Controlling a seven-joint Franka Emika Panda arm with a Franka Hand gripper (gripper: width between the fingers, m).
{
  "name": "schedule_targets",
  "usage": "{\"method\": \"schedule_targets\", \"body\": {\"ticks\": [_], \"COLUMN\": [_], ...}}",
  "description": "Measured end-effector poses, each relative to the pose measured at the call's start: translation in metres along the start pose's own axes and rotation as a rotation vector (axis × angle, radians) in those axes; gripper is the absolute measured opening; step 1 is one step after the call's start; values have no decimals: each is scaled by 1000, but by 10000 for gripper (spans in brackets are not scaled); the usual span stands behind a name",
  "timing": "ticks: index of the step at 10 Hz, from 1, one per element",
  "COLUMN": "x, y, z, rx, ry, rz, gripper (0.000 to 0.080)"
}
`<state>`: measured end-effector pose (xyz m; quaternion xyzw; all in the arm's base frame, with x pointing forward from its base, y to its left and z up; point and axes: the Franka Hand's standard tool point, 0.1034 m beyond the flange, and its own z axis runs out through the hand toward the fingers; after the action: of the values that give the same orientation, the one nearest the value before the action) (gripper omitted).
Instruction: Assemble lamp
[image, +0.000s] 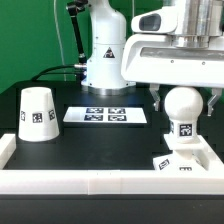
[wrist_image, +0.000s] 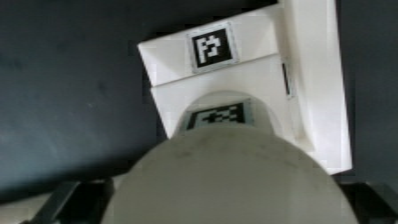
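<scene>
Bulb (image: 183, 108), smooth white plastic ball w/ tagged stem, is sitting pinched between the fingers of the gripper (image: 184, 98), directly over the flat square base (image: 185, 158) lying in a corner of the white rail (image: 100, 180), exterior view's right. I'm seeing the truncated-cone shade (image: 38, 110) standing well apart at that view's left on the black table (image: 100, 143), near the marker board (image: 105, 115).

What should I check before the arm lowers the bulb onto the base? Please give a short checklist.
1. The bulb held in the gripper: ok, a finger on each side.
2. The bulb lined up over the base: ok, as it seems in the wrist view.
3. The base lying flat beside the white wall: ok.
4. The bulb's lower end meeting the base's socket: cannot tell, hidden.
5. The shade out of the way: ok, standing apart at the exterior view's left.
</scene>
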<state>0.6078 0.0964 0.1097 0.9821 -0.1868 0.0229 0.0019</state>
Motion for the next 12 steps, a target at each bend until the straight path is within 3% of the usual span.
{"method": "schedule_targets", "body": {"ticks": [2,6,8,12], "x": [-2,-5,-9,-7], "y": [0,-2,-5,-5], "z": [0,1,1,1], "rx": [16,24,51,91], "ry": [-24,-39,-90,-177], "rz": [167,393,716,1054], "gripper": [577,577,577,577]}}
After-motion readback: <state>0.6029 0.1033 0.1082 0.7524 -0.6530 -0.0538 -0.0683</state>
